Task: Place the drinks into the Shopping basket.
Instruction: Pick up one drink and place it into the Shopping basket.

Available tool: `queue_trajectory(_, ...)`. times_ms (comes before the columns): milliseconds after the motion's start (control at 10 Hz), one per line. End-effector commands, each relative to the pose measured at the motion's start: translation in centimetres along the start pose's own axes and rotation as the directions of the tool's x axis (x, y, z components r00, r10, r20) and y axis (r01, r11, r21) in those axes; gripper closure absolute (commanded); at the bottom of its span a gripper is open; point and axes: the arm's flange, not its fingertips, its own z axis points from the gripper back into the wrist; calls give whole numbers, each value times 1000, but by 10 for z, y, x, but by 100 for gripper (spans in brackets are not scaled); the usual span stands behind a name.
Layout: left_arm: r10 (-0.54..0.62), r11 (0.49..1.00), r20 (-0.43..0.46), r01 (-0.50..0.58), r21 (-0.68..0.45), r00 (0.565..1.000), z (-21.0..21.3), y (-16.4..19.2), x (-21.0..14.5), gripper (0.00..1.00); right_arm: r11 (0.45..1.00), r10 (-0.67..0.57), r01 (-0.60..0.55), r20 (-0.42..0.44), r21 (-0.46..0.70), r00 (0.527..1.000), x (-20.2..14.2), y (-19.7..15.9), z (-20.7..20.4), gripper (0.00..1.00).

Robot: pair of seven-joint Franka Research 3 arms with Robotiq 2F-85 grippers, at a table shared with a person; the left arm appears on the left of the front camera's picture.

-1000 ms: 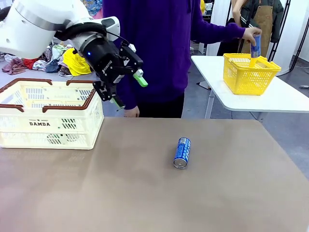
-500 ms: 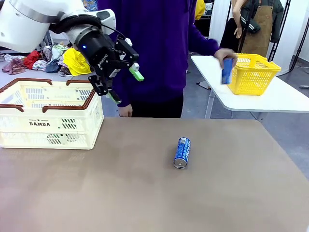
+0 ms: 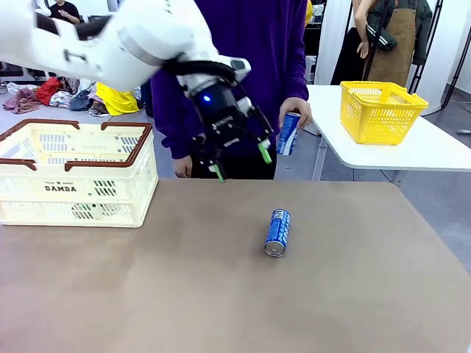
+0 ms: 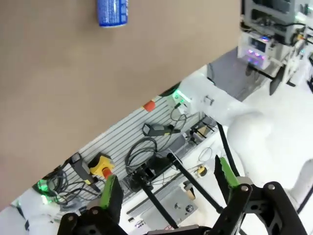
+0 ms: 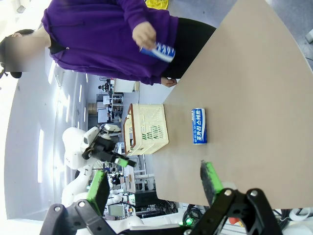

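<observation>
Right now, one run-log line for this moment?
left gripper: open, empty, in air | right gripper: open | blue can: lying on table | person's hand: holding second can

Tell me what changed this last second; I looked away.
The left tool, open and empty, swung from beside the Shopping basket rightward and down toward mid-table. The person's hand carried a blue can from the yellow basket toward it. The lying can and both baskets stayed put.

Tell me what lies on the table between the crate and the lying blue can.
Nothing: in the front view the table between crate and can is bare. The open left gripper hangs in the air near the far edge, touching neither.
</observation>
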Motion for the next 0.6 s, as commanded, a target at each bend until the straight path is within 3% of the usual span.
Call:
queue_trajectory(0,33,998,-13,-32,58,999,-3,-15,23,0,999,26,-26,9,26,1000,3,1,0,0)
queue_trajectory(100,23,993,17,-25,111,1000,-7,-14,27,0,999,26,-26,9,26,1000,3,1,0,0)
queue_trajectory(200,-17,1000,-19,17,-12,1000,34,9,9,0,999,26,-26,9,26,1000,3,1,0,0)
queue_trajectory(300,-75,984,13,76,-162,997,100,58,-37,0,999,26,-26,9,26,1000,3,1,0,0)
queue_trajectory(500,-285,919,-6,271,-286,958,175,148,-139,0,999,26,-26,9,26,1000,3,1,0,0)
